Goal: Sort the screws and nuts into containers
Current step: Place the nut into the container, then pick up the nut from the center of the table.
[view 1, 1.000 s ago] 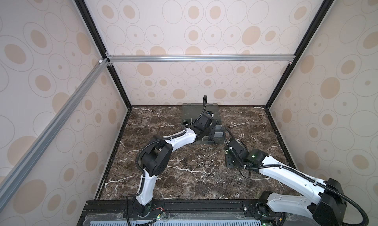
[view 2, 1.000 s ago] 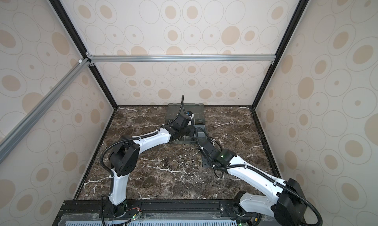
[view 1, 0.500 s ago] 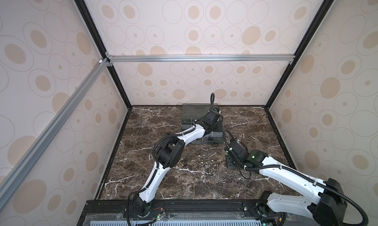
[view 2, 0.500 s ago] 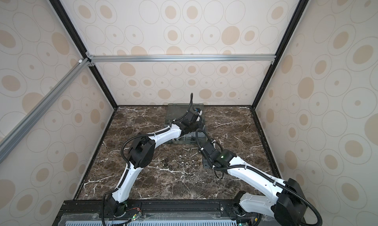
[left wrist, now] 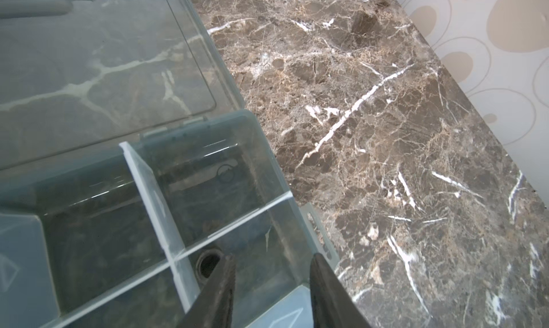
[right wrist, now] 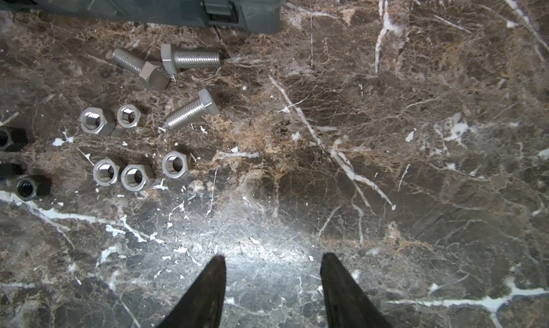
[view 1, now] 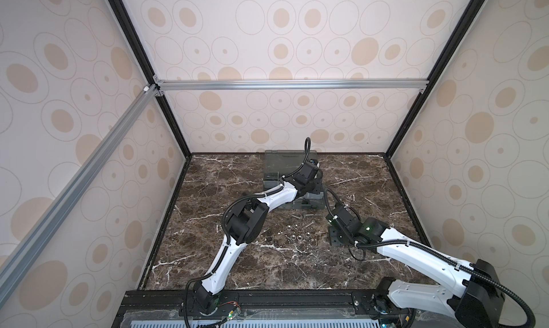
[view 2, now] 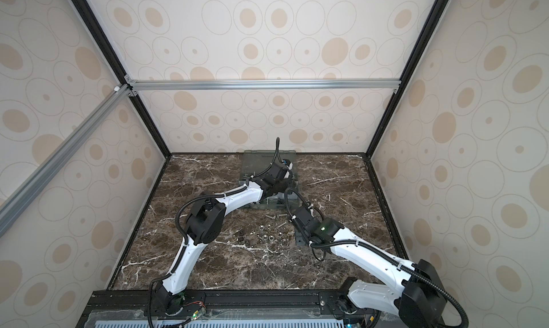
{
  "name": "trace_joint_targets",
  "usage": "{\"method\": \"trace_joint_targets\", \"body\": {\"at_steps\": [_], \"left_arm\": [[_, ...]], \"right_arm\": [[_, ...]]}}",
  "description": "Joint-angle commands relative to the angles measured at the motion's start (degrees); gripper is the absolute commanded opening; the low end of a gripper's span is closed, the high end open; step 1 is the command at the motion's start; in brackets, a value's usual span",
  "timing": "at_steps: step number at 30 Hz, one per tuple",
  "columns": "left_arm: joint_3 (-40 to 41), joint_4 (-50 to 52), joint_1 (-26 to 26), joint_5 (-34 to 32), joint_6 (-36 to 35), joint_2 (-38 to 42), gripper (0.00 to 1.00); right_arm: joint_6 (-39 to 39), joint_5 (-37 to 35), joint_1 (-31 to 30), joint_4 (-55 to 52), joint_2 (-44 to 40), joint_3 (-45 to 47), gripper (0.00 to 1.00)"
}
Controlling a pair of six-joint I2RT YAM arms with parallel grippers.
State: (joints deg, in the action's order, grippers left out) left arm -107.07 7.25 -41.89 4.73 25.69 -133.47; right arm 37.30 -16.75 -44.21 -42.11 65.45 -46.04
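My left gripper (left wrist: 274,256) hangs open over an end compartment of the grey organiser box (left wrist: 267,151), and nothing sits between its fingers. A black nut (left wrist: 208,262) lies on that compartment's floor beside one finger. Pale dividers (left wrist: 148,187) split the containers. My right gripper (right wrist: 273,255) stands open and empty over bare marble, apart from the loose pile. That pile holds three silver screws (right wrist: 190,59) and several silver nuts (right wrist: 175,164), with black nuts (right wrist: 28,188) at its left side. In both top views the pile (view 1: 297,231) (view 2: 267,231) lies in front of the box.
The box's clear lid (left wrist: 89,59) lies open flat behind the compartments, near the back wall (view 1: 282,127). Its front latch (right wrist: 219,7) faces the pile. Brown marble (left wrist: 386,133) stretches to the right of the box up to the side wall (left wrist: 490,59).
The left arm has swung towards the box's right end and its jaws have opened, leaving the black nut in the compartment. The right arm has stayed still.
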Motion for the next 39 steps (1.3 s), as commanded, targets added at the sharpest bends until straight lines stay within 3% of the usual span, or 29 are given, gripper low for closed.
{"method": "trace_joint_targets", "body": {"at_steps": [1, 8, 22, 30, 39], "left_arm": [[1.95, -2.35, 0.00, -0.24, 0.06, 5.95, 0.42], [11.23, -6.44, 0.73, -0.32, 0.86, 14.26, 0.42], [38.02, -12.15, 3.59, -4.84, 3.35, 36.79, 0.42], [55.47, -12.18, 5.54, -8.46, 4.29, 50.86, 0.44], [65.12, -10.08, 6.91, -11.19, 5.38, 63.25, 0.45]], "right_arm": [[1.23, -1.38, -0.35, -1.83, -1.13, 0.27, 0.55], [0.84, -1.13, -0.35, -2.10, -1.12, -0.11, 0.55], [-0.83, 2.94, -0.44, 1.63, 1.22, -0.80, 0.55], [-2.45, 3.98, -4.53, 3.81, 11.22, -6.94, 0.54], [-3.60, 5.13, -9.29, 5.93, 20.98, -12.73, 0.55]]}}
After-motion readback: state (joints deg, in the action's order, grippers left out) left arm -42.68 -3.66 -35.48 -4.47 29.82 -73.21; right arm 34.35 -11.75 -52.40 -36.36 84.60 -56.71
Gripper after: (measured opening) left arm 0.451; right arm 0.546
